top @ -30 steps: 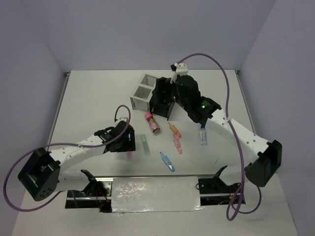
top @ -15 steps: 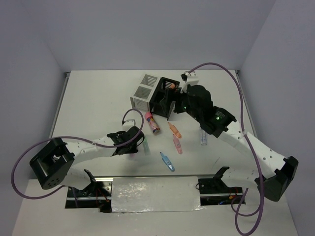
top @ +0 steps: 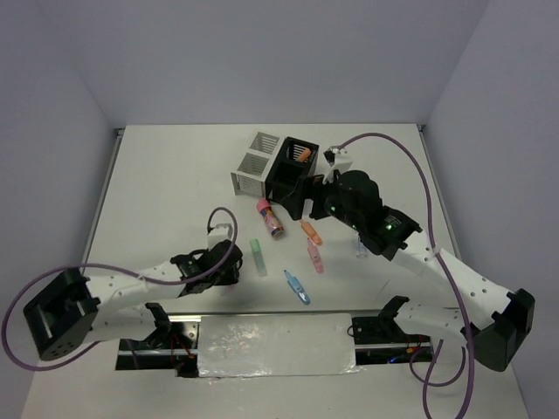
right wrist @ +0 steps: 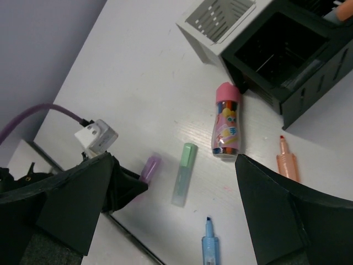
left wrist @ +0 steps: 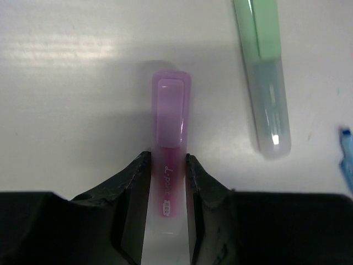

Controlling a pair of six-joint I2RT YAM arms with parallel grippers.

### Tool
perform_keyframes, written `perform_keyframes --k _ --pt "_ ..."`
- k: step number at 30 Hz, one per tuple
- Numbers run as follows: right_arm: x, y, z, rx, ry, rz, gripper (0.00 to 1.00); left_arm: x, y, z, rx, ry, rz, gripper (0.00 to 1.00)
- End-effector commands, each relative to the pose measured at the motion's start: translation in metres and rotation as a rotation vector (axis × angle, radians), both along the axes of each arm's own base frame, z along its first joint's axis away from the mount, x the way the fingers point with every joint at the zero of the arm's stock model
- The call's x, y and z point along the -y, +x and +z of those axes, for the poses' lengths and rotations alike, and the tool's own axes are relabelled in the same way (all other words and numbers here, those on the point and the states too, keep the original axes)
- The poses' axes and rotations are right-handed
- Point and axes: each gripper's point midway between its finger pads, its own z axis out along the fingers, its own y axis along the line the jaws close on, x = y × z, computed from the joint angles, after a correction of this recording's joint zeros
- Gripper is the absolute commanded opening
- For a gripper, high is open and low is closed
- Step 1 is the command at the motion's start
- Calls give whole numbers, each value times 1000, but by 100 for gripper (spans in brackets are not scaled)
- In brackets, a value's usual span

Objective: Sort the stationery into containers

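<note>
**Left wrist view: purple highlighter pinched; right fingers wide apart**

My left gripper (left wrist: 168,161) is drawn in narrow on the purple highlighter (left wrist: 170,118). My fingers (left wrist: 134,182) press both sides of its clear barrel, and its cap points to 12 o'clock. I cannot tell whether it rests on the table (top: 175,192) or sits just off it. From above, this grip is at about 7 o'clock on the table, near the front edge.

The green highlighter (left wrist: 265,72) lies at 1 o'clock from my grip, near it but apart. The pink tube (top: 272,218) lies at 1 o'clock from the green one, and the blue pen (top: 297,286) at 4 o'clock. Right of these are the orange highlighter (top: 310,231) and, at its 6 o'clock, the pink highlighter (top: 314,257). The clear bottle (top: 360,247) is partly hidden under my right arm.

At the table's 12 o'clock the white organiser (top: 255,166) stands against the black organiser (top: 293,179), which holds an orange pen (top: 301,153) in a far compartment.

My right gripper (right wrist: 193,182) hangs over the spread, spread wide and holding nothing.
</note>
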Motion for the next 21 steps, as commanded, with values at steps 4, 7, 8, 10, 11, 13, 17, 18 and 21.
perform_keyframes --k 4,7,8,10,11,13,17,18,21 --pt "-48 -6 -4 -97 182 84 100 28 -13 58 220 -186 -209 0" --pt "-72 -15 -21 -161 180 99 98 37 -8 92 361 -270 -259 0" --pt "-81 -17 -28 -196 189 95 97 41 -7 100 393 -296 -273 0" --pt "-95 -25 -31 -199 190 99 96 43 -6 117 459 -332 -302 0" --pt "-100 -26 -37 -219 182 88 94 45 -6 121 476 -344 -305 0" --pt "-107 -30 -40 -231 174 73 93 48 -8 131 510 -368 -335 0" --pt "-116 -33 -51 -252 170 80 85 53 -11 142 551 -410 -370 0" --pt "-118 -35 -53 -258 169 87 81 54 -10 146 568 -417 -375 0" --pt "-126 -44 -60 -279 169 113 77 53 -9 150 591 -414 -380 0"
